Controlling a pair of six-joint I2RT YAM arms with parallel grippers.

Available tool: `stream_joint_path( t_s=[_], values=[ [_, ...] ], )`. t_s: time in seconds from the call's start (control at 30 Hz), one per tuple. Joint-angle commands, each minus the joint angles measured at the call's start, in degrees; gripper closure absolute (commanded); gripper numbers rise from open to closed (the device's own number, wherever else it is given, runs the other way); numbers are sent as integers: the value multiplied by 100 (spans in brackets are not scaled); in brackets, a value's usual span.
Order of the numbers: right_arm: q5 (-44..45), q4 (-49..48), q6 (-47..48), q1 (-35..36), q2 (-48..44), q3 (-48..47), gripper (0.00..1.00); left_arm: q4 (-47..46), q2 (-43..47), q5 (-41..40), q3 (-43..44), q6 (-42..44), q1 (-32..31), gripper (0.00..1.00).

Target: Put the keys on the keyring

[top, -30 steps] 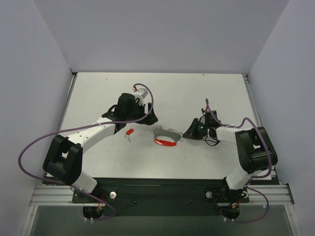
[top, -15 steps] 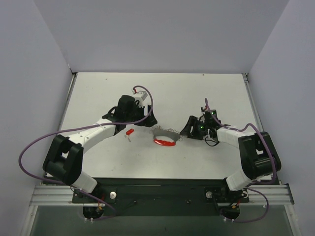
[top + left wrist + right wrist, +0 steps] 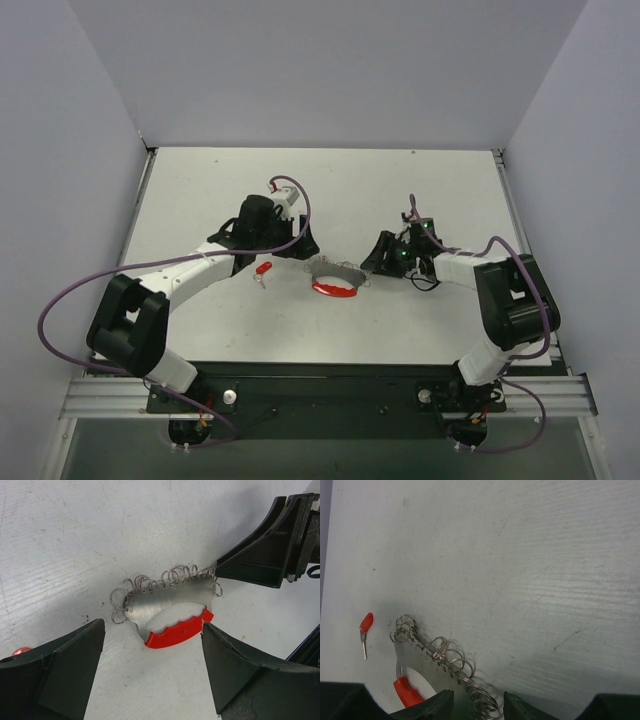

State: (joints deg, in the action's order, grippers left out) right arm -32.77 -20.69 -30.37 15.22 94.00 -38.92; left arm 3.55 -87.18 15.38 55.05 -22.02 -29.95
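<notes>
Two arms are bolted at the near edge of the white tabletop (image 3: 400, 190), and each trails one purple cable.

There is one keyring (image 3: 165, 605), lying flat between the arms near the middle of the tabletop. Its single curved red band (image 3: 176, 631) is on the near side. A row of small silvery wire loops (image 3: 451, 661) runs along the far side. The loops overlap too much to count.

There is one key (image 3: 263, 270), lying to the left of the keyring and apart from it. It has a red head and a short silver shank. It is on none of the loops, and neither tool touches it.

The right tool (image 3: 372, 262) is low at the right end of the loop row. Its two fingers are parted and the last few loops lie in the gap between them. From its wrist view the loops do not appear pinched.

A little farther back, the left tool (image 3: 300, 243) hangs just beyond the key and the left end of the keyring. Its jaws are spread wide and hold nothing. In its wrist view the whole keyring shows between its two fingers.

Three plain pale walls close the scene at the left, right and far sides.
</notes>
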Motion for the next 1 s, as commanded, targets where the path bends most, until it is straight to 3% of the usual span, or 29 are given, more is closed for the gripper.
stream_joint_path(
  t_s=[0.0,0.3,0.73,0.77,0.83,0.97],
  values=[
    [52,232,58,112,338,-46,58,-241,175,44,32,-22,7,12],
    [43,302,22,156,120,33,99,-250,166,27,6,-30,7,12],
    [-177,487,224,271,-707,-20,100,-276,166,106,-64,-65,7,12],
    [-133,548,242,271,-655,-20,81,-276,166,123,-73,-83,7,12],
    [-54,566,242,262,-602,7,58,-452,183,132,-91,-92,7,12],
    [52,592,189,271,-453,33,51,-452,236,124,-108,-83,7,12]
  ],
)
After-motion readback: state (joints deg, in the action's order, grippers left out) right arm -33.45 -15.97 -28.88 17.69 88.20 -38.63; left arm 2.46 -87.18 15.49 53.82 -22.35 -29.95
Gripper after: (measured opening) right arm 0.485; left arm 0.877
